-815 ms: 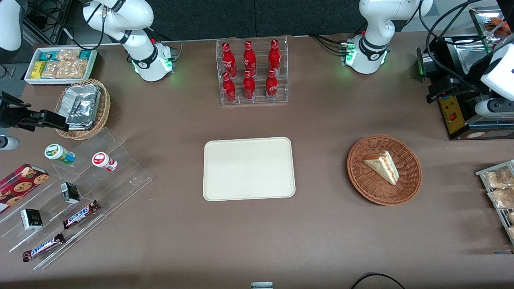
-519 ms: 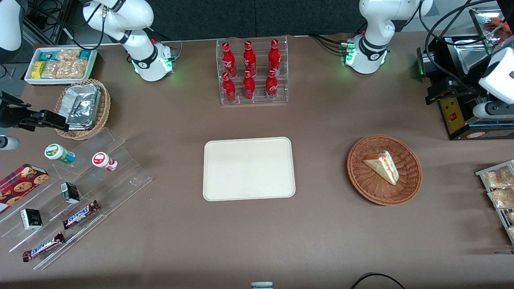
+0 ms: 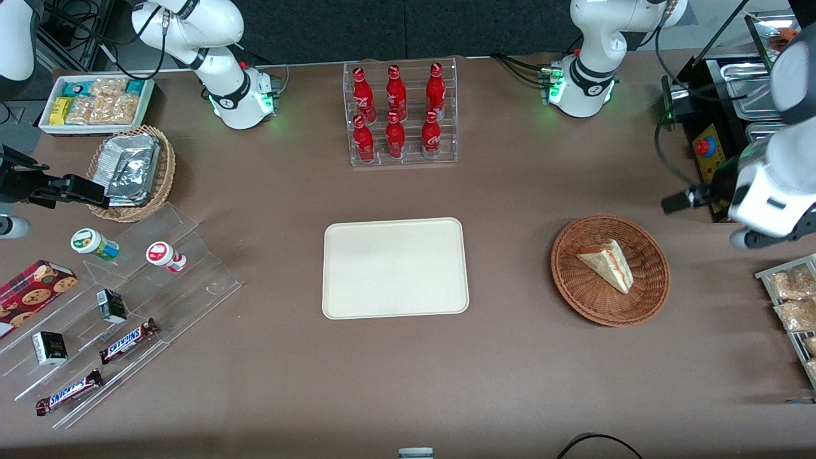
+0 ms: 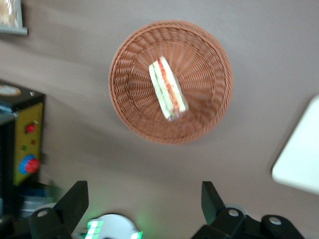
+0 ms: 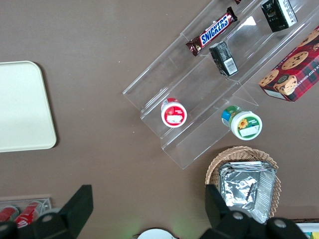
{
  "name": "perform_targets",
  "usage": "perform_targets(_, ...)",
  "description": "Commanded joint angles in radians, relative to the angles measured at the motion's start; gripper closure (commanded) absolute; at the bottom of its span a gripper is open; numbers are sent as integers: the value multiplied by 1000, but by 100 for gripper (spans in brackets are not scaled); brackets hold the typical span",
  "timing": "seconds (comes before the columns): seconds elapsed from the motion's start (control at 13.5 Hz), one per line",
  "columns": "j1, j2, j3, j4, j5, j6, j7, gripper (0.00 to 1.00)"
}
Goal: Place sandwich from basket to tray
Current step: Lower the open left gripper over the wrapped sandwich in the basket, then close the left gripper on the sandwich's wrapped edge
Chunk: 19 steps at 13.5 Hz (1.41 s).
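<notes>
The sandwich (image 3: 607, 262), a pale bread wedge with red and green filling, lies in the round reddish-brown wicker basket (image 3: 650, 293). The cream tray (image 3: 395, 268) lies flat beside the basket, toward the table's middle. My left gripper (image 3: 685, 199) hangs in the air above the table, just off the basket's rim toward the working arm's end and farther from the front camera. In the left wrist view the gripper (image 4: 143, 191) is open and empty, its fingers (image 4: 75, 196) wide apart, with the basket (image 4: 129, 114), the sandwich (image 4: 167, 94) and a corner of the tray (image 4: 299, 159) below.
A clear rack of red bottles (image 3: 400, 115) stands farther from the front camera than the tray. A black machine with a red button (image 3: 707, 150) and a rack of snack packets (image 3: 790, 299) flank the working arm. Clear steps with snacks (image 3: 127, 299) and a tan foil-packet basket (image 3: 131, 169) lie toward the parked arm's end.
My left arm has come down a little, and its gripper now shows near the basket's rim. The sandwich, basket and tray have not moved.
</notes>
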Motion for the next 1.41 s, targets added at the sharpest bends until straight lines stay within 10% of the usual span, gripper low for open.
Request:
perform_targets(0.0, -24, -33, 5, -183, 42, 172, -246, 0)
perform_targets(0.67, -50, -61, 5, -632, 67, 755, -566, 0)
perform_targets(1.33, -50, -12, 7, -698, 67, 911, -609, 0)
